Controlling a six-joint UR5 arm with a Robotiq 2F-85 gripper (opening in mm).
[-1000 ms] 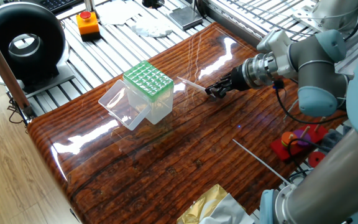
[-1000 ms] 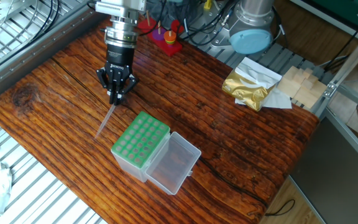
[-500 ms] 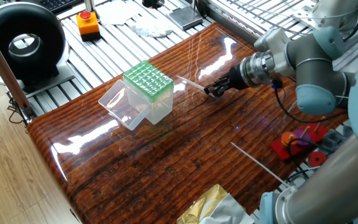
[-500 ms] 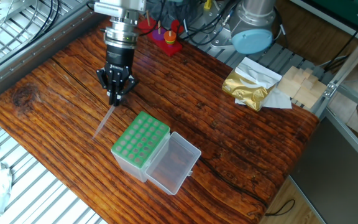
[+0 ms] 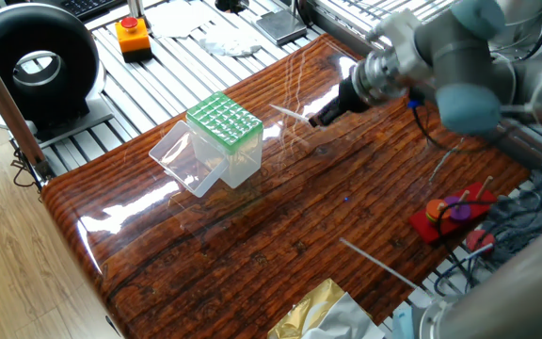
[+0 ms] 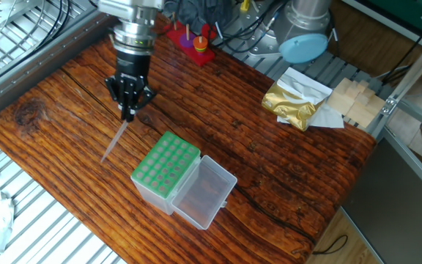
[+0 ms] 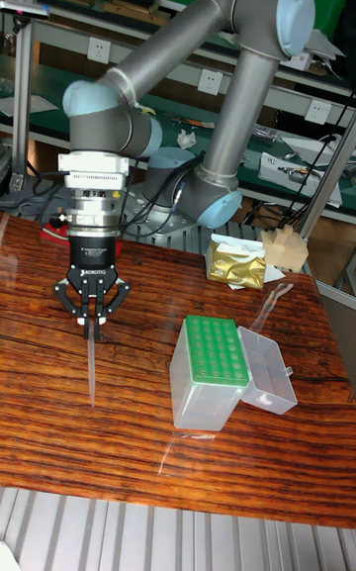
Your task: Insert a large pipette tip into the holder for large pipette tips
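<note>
My gripper [image 5: 319,117] [image 6: 128,111] [image 7: 91,327] is shut on the large pipette tip [image 5: 291,114] [image 6: 113,140] [image 7: 90,370], a slim translucent tube. The tip hangs point down from the fingers, just above the wooden table. The holder for large pipette tips [image 5: 224,135] [image 6: 165,170] [image 7: 209,372] is a clear box with a green grid top, and its clear lid [image 6: 203,193] lies open beside it. The gripper with the tip is off to the side of the holder, apart from it.
A thin strip sticks out from the arm over the table edge. A gold foil bag [image 6: 293,102] [image 7: 235,262], a red peg toy [image 6: 193,42] [image 5: 451,213], an orange button box [image 5: 133,36] and a black round device [image 5: 35,64] stand around the wooden table [image 6: 269,172].
The gripper has lifted and moved away from the holder with the pipette tip in it; the arm shows motion blur in one fixed view. The holder has not moved.
</note>
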